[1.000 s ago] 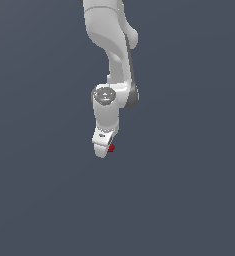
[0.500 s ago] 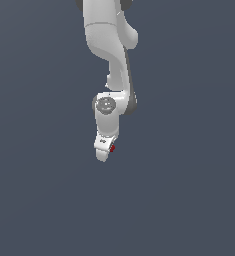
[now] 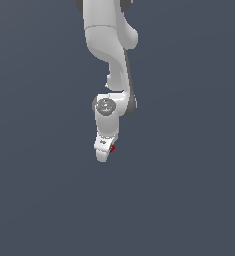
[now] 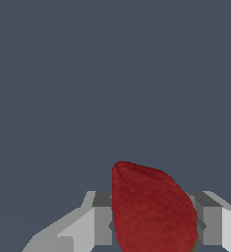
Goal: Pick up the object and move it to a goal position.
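The object (image 4: 151,209) is a red, strawberry-like lump with a thin green edge at one side. It fills the gap between the two grey fingers (image 4: 101,224) in the wrist view, touching both. My gripper (image 4: 154,221) is shut on it. In the exterior view the white arm hangs down from above and the gripper (image 3: 105,152) points downward near the picture's middle. Only a small red speck of the object (image 3: 112,148) shows at the gripper's side toward the exterior view's right.
A plain dark grey surface (image 3: 189,200) fills the background of both views. No other objects, containers or edges show.
The arm has come down slightly and then stayed in place, holding the object. The gripper stays shut on it.
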`<move>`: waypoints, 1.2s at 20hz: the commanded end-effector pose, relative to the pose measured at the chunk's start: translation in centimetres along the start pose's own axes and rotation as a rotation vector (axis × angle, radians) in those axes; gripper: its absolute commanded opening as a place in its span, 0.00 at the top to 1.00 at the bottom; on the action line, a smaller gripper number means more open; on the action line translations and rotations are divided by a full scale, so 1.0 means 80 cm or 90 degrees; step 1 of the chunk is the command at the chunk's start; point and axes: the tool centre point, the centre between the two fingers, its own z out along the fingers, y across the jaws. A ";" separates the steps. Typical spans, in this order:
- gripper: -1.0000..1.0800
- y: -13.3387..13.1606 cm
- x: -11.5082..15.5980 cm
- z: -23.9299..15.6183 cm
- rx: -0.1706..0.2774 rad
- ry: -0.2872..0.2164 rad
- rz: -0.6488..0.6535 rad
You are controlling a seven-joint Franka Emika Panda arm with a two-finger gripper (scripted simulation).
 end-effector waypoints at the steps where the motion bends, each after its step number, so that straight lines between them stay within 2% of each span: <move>1: 1.00 -0.001 0.000 0.001 0.001 0.000 0.000; 13: 1.00 -0.007 -0.016 -0.020 0.000 0.000 0.000; 24: 1.00 -0.034 -0.081 -0.098 0.000 -0.001 0.000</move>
